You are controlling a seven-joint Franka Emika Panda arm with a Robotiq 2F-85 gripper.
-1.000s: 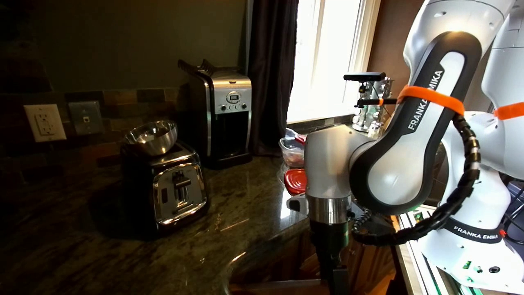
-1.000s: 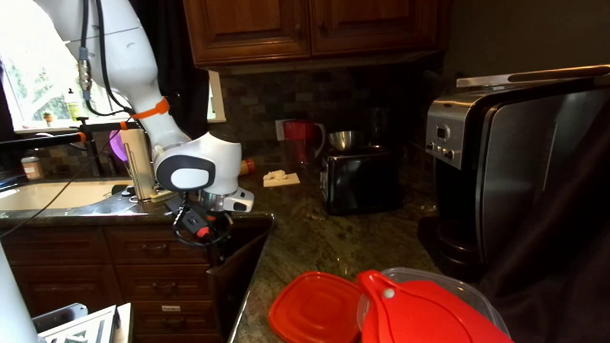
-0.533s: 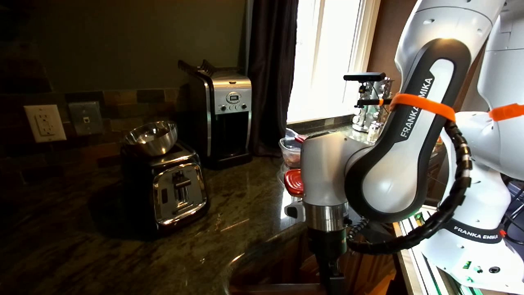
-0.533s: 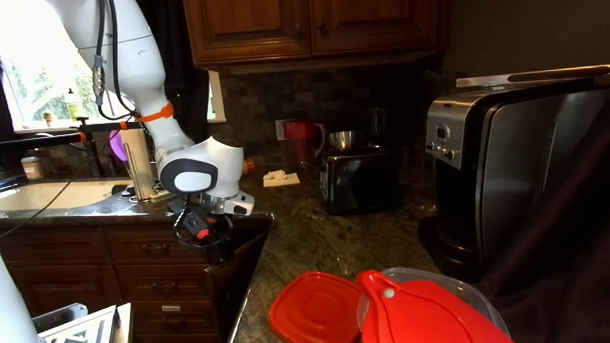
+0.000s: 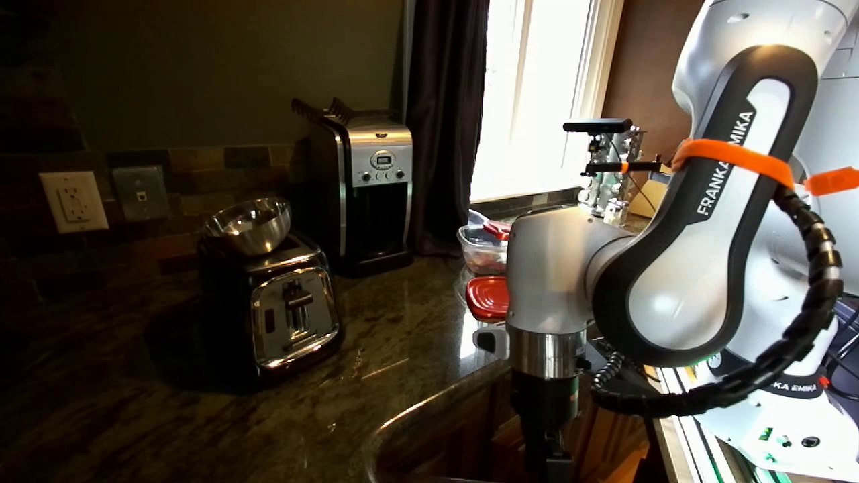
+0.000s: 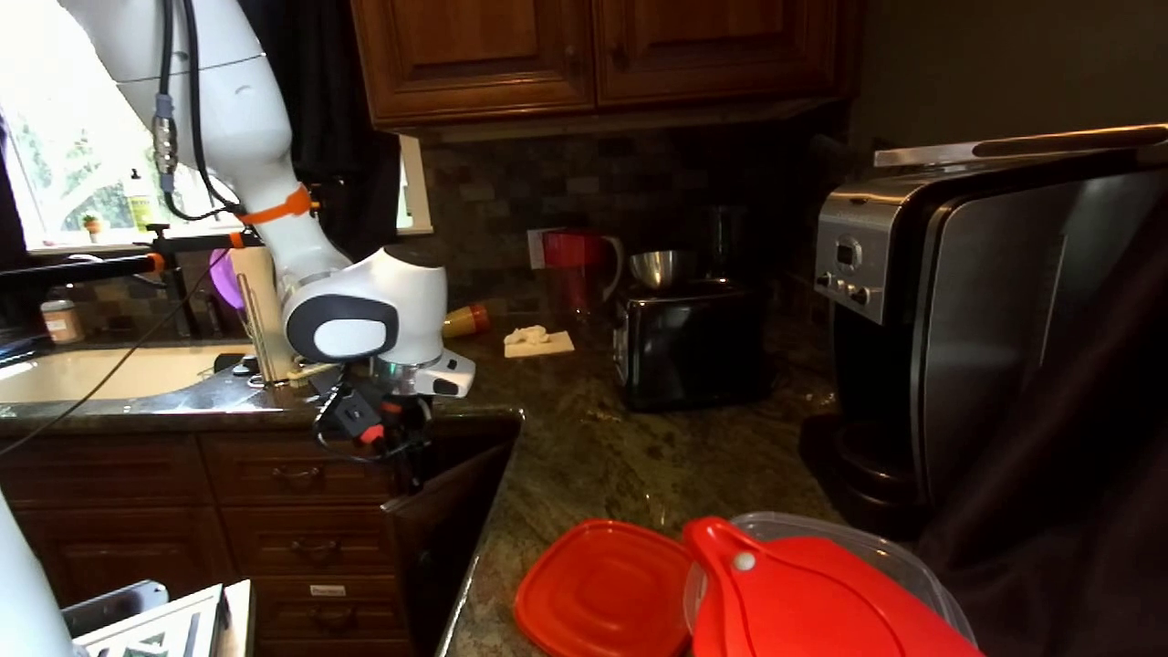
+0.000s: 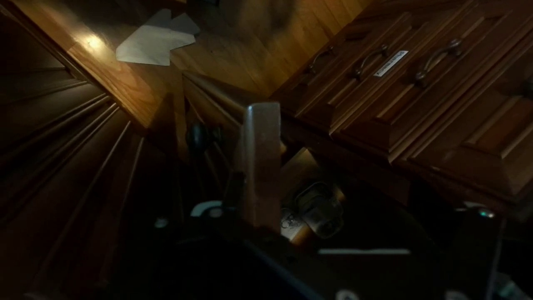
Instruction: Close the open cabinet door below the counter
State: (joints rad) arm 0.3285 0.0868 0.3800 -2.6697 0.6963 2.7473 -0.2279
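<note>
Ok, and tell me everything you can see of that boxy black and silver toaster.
The boxy black and silver toaster stands upright on the dark, glossy, speckled stone counter. Its visible sides are black; its shiny front panel, like polished metal, has a dark lever near the top. A round, shiny silver metal bowl rests on top, partly hiding it; I can't see inside the toaster.

Cabinet door (image 6: 447,529) cut off below in an exterior view, hand (image 6: 414,482) too dark to read

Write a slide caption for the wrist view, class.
Reddish-brown wooden cabinet door standing open near brown wooden drawers with curved metal handles.
</note>
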